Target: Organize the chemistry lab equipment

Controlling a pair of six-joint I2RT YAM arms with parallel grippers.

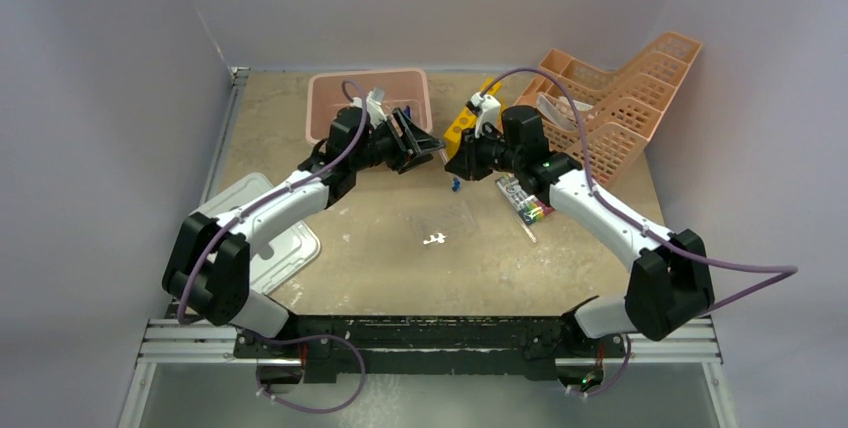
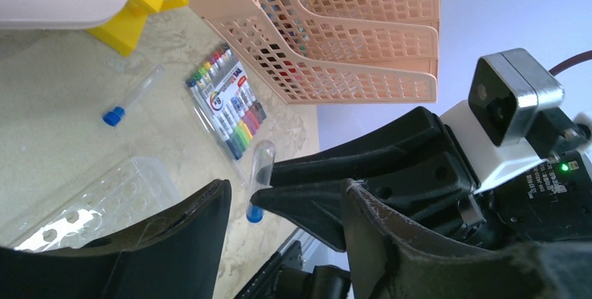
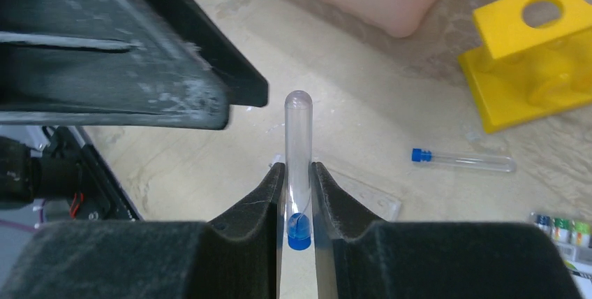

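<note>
Right fingers (image 3: 244, 222) fill the bottom of the right wrist view. They are nearly shut and pinch a blue-capped test tube (image 3: 299, 138) just above its cap, with the rounded end pointing away. The tube hangs clear of the surface (image 3: 391, 110), mid-air between the pink tub (image 1: 368, 75) and the yellow tube rack (image 3: 530, 68).

Left fingers (image 2: 188, 243) stand about half open on either side of the tube without touching it. It sits nearer one finger than the other, which looks like a handover being set up.

The main risk is the narrow, low grip. Most of the smooth tube sticks out unsupported, so an off-centre close by the left fingers would hit one side first. That could lever the tube around the pinch or push it out.

If the right fingers let go before the left ones have closed, the tube would drop. From there it would likely roll across the surface towards the second blue-capped tube (image 3: 464, 161) or the clear well plate (image 2: 105, 201).

The two sets of fingers are also very close together. A small misjudged approach could bring black finger against black finger instead of against the tube.

A hard squeeze near the rounded tip could shoot the tube out sideways towards the marker pack (image 2: 227, 100).
</note>
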